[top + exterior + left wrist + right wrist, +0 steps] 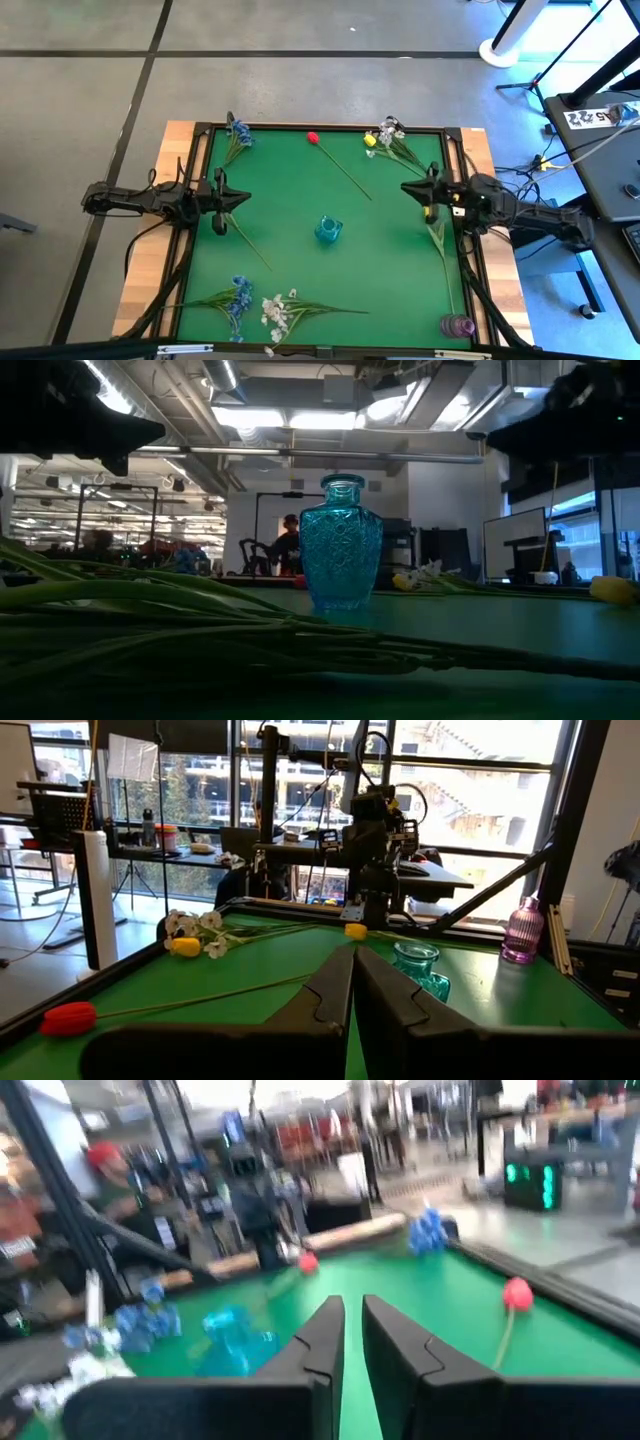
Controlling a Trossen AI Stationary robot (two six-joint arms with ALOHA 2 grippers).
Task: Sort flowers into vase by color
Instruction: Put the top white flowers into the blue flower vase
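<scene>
Flowers wait all around the blue vase

The flowers (340, 170) lie flat on the green bench (290, 200) near its edges, with the vase (328, 230) in the middle. They look light and bendy, so grab the thin stem. The left claw (243, 197) is closed and the right claw (407, 186) is slightly open, and both hold nothing.

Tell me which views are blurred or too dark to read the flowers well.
Right wrist view: motion blur smears the blue vase and the red bud. Low view: backlit by ceiling lights, so the near stems are dark and soft, while the vase is sharp. High and left wrist views: clear and evenly lit.
</scene>
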